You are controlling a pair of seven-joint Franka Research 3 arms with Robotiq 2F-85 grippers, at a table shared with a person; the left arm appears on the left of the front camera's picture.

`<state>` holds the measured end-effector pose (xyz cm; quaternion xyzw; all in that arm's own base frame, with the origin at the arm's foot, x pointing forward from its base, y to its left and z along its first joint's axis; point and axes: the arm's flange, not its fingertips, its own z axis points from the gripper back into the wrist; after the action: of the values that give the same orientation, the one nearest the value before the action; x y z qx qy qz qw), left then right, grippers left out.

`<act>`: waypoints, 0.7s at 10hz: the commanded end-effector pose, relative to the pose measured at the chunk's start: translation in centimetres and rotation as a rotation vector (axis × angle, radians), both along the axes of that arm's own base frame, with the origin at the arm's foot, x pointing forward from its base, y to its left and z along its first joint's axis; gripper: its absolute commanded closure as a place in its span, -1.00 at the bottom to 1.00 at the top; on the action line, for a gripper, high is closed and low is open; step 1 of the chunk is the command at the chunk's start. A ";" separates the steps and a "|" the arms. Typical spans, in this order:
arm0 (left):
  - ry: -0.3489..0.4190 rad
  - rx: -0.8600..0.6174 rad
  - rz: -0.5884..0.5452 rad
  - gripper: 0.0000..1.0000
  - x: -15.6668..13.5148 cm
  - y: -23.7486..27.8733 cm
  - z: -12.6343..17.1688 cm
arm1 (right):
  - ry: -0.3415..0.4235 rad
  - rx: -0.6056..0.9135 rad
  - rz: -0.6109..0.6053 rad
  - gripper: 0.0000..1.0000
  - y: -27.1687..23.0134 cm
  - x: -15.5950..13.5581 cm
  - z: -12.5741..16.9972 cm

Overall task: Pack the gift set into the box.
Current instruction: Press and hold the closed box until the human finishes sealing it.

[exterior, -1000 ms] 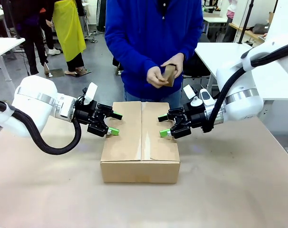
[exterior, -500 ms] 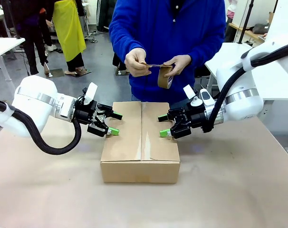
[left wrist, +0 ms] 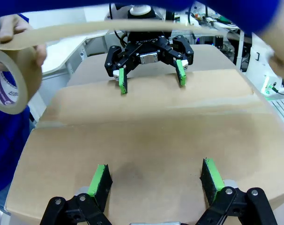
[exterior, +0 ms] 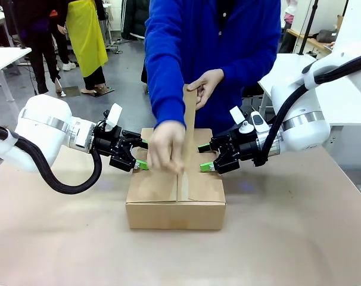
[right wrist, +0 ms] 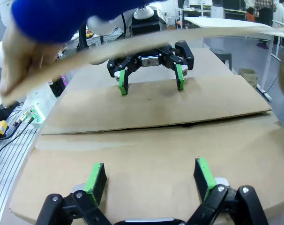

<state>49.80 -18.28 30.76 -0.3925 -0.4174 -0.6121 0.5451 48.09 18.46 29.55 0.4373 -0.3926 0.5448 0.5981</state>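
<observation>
The brown box (exterior: 176, 196) stands mid-table with its top flaps folded shut, so the gift set is hidden. My left gripper (exterior: 139, 156) is open, its green pads low over the left flap. My right gripper (exterior: 205, 158) is open over the right flap. In the left wrist view my left gripper (left wrist: 155, 180) faces the right gripper (left wrist: 150, 75) across the box top (left wrist: 146, 140). The right wrist view has my right gripper (right wrist: 150, 178) facing the left gripper (right wrist: 150, 77) over the seam (right wrist: 156, 126). A person's hand (exterior: 165, 149) draws a brown tape strip (exterior: 188, 125) down to the seam.
The person in a blue top (exterior: 210, 47) leans over the far side of the box. The other hand (exterior: 205, 83) holds the tape roll (left wrist: 8, 77) above it. The strip (right wrist: 156, 40) hangs between both grippers. Bare brown table (exterior: 288, 238) surrounds the box.
The person has leaned forward and pulled the tape from chest height down to the box's seam. Both arms and the box have stayed put.
</observation>
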 end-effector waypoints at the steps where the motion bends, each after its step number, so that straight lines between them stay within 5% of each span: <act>1: -0.009 -0.003 -0.003 -1.00 0.0 0.2 -0.1 | 0.001 -0.008 -0.007 -1.00 0.2 0.0 -0.2; 7: -0.009 -0.003 -0.003 -1.00 0.0 0.2 -0.1 | 0.001 -0.008 -0.007 -1.00 0.2 0.0 -0.2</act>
<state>49.80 -18.28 30.76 -0.3925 -0.4173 -0.6121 0.5451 48.08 18.46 29.54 0.4373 -0.3926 0.5448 0.5981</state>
